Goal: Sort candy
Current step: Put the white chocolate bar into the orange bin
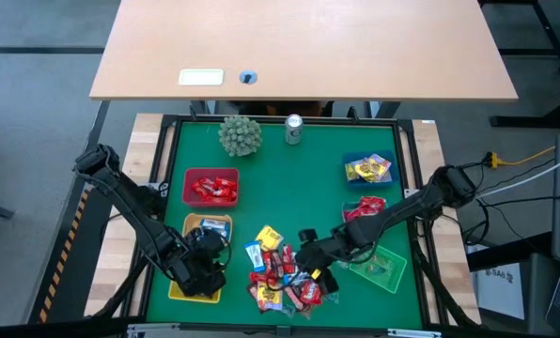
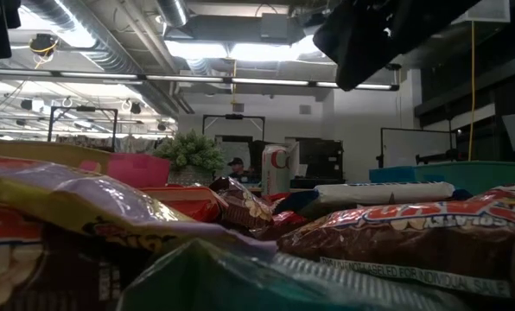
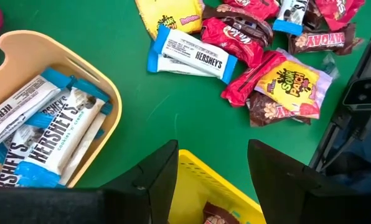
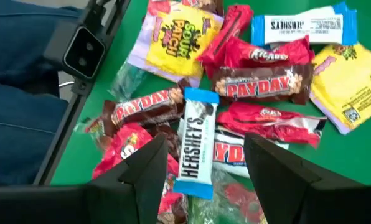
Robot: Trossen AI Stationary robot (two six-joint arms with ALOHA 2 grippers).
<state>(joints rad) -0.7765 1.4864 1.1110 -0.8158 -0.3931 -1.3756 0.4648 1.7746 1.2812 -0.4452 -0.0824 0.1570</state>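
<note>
With your right gripper part open over the candy heaped at the near centre and your left gripper open above the yellow basket, closing now risks pinching two overlapping wrappers.

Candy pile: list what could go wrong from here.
1. The right pincer hangs open over a blue-white bar lying on crowded candy; closing may catch a neighbouring brown bar too.
2. The left pincer hangs open over the yellow basket, close to the tan basket; it might nudge either.
</note>
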